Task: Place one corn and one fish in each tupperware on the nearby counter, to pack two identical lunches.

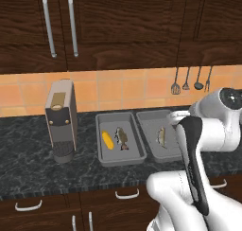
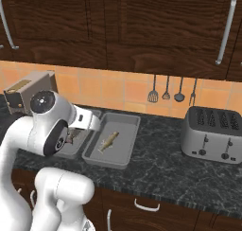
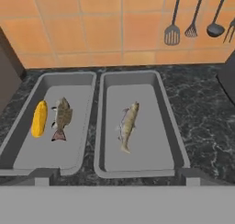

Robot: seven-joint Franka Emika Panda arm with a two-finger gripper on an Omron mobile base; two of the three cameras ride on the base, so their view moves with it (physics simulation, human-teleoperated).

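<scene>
Two grey tupperware trays sit side by side on the black counter. The left tupperware holds a yellow corn and a fish lying next to each other. The right tupperware holds a single fish. In the left base view, the corn and fish lie in the left tray. The right tray is partly behind my arm. My gripper hovers above the trays' near rims, open and empty, with its fingertips spread wide.
A tall grey coffee machine stands left of the trays. A silver toaster sits to the right. Kitchen utensils hang on the orange tiled wall behind. Dark cabinets hang overhead, and drawers with silver handles run below the counter.
</scene>
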